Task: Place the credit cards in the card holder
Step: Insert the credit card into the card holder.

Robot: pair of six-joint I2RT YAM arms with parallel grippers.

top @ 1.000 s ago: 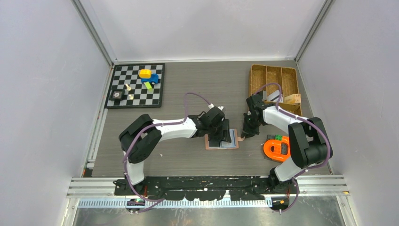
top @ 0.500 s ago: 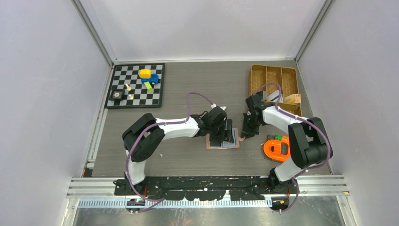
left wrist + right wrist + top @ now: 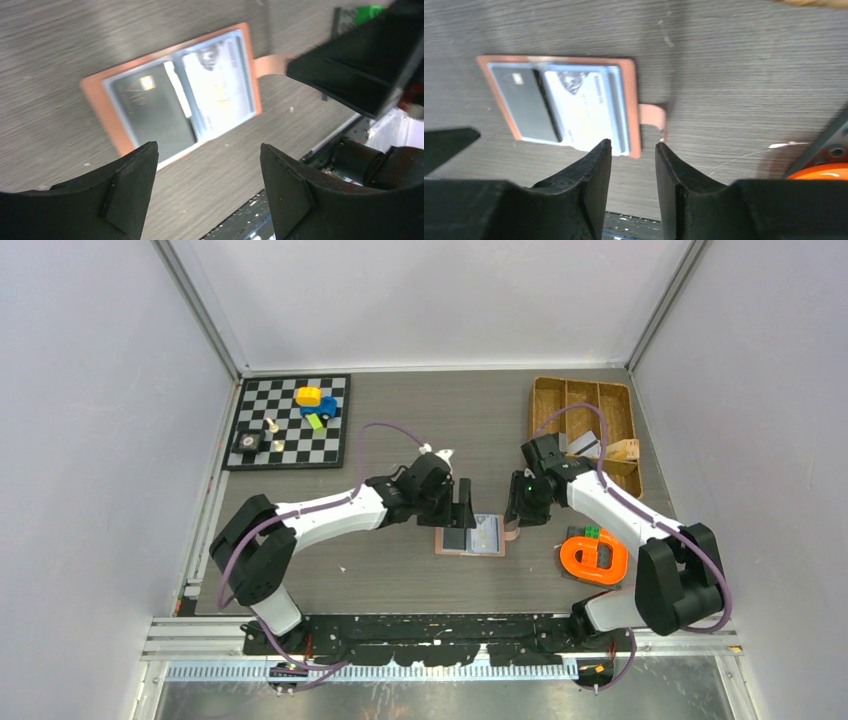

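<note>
nearest the arm bases, on the right of the dark wood-grain table (image 3: 400, 585), sits an orange looped plastic object (image 3: 594, 558) with a small green block (image 3: 592, 532) at its far edge. a little farther in, at the middle of the table, the card holder (image 3: 439, 542) lies spread open and flat, inner side up, between the two claws. a dark grey card (image 3: 455, 538) sits in its left half and a pale printed card (image 3: 488, 534) in its right half, both behind the clear slots, and its pink strap tab (image 3: 514, 530) sticks out to the right. the left gripper (image 3: 462, 502) hangs just over the holder's far left edge. the left wrist view shows its fingers spread wide with nothing between them, the holder (image 3: 95, 102) visible past the gap. the right gripper (image 3: 522, 510) hangs beside the strap. in the right wrist view its fingers stand partly apart and grip nothing, with the holder's pink edge (image 3: 634, 100) and the tab (image 3: 653, 116) lying on the table beyond them. at the far left lies a chessboard (image 3: 290, 440) carrying a blue and yellow toy (image 3: 315, 402) and a few small pieces. at the far right a woven tray (image 3: 540, 410) holds a small tan box (image 3: 622, 450) and a flat grey piece (image 3: 583, 444), too small to tell whether it is a card.
</note>
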